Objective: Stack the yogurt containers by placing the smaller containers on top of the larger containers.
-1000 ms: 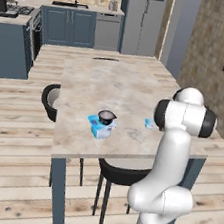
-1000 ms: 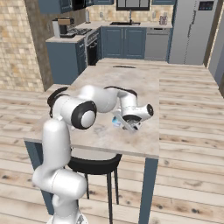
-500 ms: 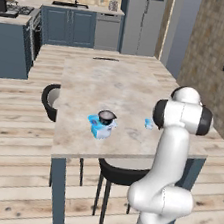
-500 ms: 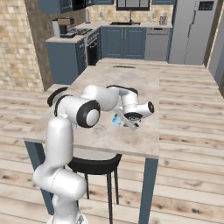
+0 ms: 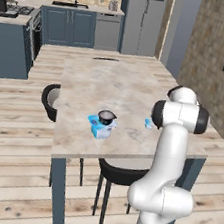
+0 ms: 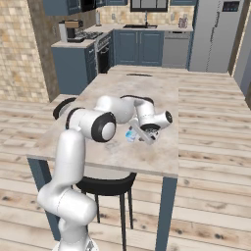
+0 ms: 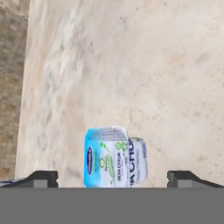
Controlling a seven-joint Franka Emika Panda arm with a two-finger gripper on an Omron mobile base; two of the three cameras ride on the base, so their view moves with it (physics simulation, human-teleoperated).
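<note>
step: grasp tiny light-blue plastic yogurt cup (image 7: 114, 156) | tool (image 7: 112, 177): spread wide, straddling it | advice: we centre, descend squarely, pinch gently | target: black cup (image 5: 106, 117) atop light-blue rectangular tub (image 5: 98, 128)

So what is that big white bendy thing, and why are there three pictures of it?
It is a white robot arm in a pretend, computer-drawn kitchen. Two pictures come from cameras behind it, one on each side, so you see the same pale marble table twice. The third comes from a camera on its hand, looking along its tool, whose two dark tips stand wide apart. On the table a small round black cup sits on a flat light-blue rectangular tub. Farther along, a tiny light-blue cup stands by itself. In the hand picture that tiny cup is between the tips, standing upright, but the tool holds nothing yet.
</note>
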